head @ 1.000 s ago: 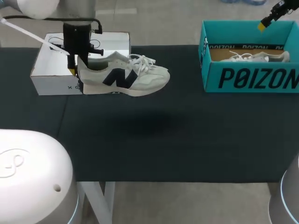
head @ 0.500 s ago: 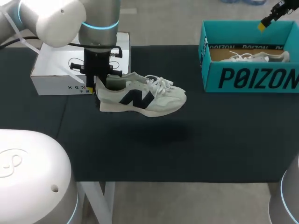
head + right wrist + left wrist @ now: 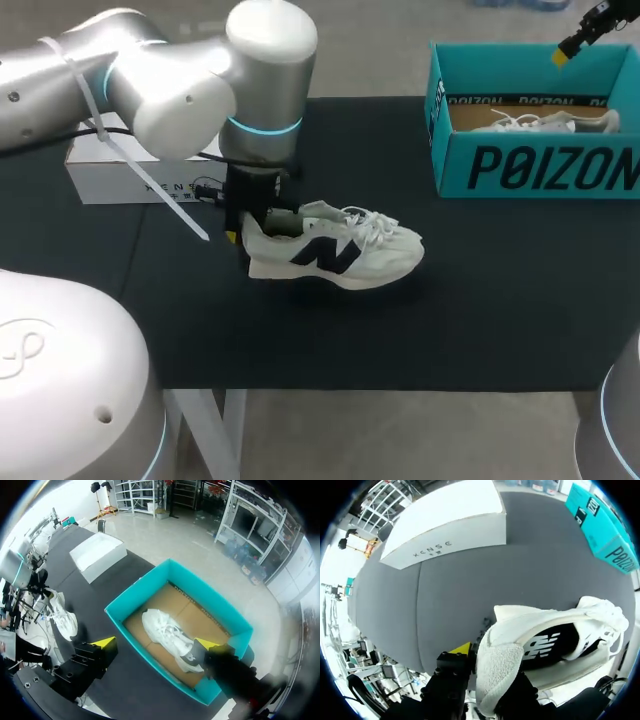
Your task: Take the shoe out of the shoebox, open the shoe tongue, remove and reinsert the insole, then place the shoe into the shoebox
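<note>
Teal cardboard is our ref: the teal shoebox (image 3: 540,165) stands open on the black tablecloth (image 3: 480,310), w/ a white sneaker (image 3: 545,122) lying inside it. The shoe (image 3: 335,250), white w/ a dark side logo, is out on the cloth, well apart from the teal shoebox, off its front-left corner and toward the table's near edge. It's upright, sole down, at or just above the cloth; we can't tell which. Its long axis runs approx. parallel to the shoebox's printed front wall, w/ the toe on the shoebox side and the heel pointing away from it. Our left gripper (image 3: 492,672) is clamped on the heel, a finger on either side. A white box (image 3: 130,175) sits farther from the shoebox than the shoe does, beyond the heel end. Our right gripper (image 3: 155,643) hangs above the shoebox, fingers apart, holding nothing.
</note>
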You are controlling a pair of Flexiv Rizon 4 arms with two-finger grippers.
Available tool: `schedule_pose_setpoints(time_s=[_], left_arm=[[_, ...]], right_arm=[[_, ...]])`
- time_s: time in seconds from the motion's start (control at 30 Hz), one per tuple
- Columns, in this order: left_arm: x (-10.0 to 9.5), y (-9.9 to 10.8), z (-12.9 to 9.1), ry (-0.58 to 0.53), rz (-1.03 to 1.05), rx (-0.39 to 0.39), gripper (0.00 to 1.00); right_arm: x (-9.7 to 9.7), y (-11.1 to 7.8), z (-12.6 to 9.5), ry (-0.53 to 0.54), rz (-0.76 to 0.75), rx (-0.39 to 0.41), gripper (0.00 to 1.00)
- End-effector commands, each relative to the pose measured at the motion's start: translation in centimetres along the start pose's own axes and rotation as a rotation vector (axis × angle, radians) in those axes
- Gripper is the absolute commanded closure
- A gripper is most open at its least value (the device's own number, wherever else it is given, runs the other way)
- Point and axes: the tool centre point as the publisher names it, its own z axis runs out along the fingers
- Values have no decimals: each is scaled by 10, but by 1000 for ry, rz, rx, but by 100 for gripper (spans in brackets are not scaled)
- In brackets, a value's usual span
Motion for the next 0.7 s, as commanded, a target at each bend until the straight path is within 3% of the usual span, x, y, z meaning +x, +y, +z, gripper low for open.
schedule_pose_setpoints(time_s=[0.03, 0.37, 0.53, 0.7], left_arm=[[25, -7, 14, 6, -6, -29, 100], [63, -24, 24, 24, 0, -6, 100], [71, -34, 26, 30, -9, 14, 100], [70, -48, 34, 37, -18, -18, 100]], right_arm=[[0, 0, 0, 0, 0, 1, 0], [0, 0, 0, 0, 0, 1, 0], [0, 0, 0, 0, 0, 1, 0], [0, 0, 0, 0, 0, 1, 0]])
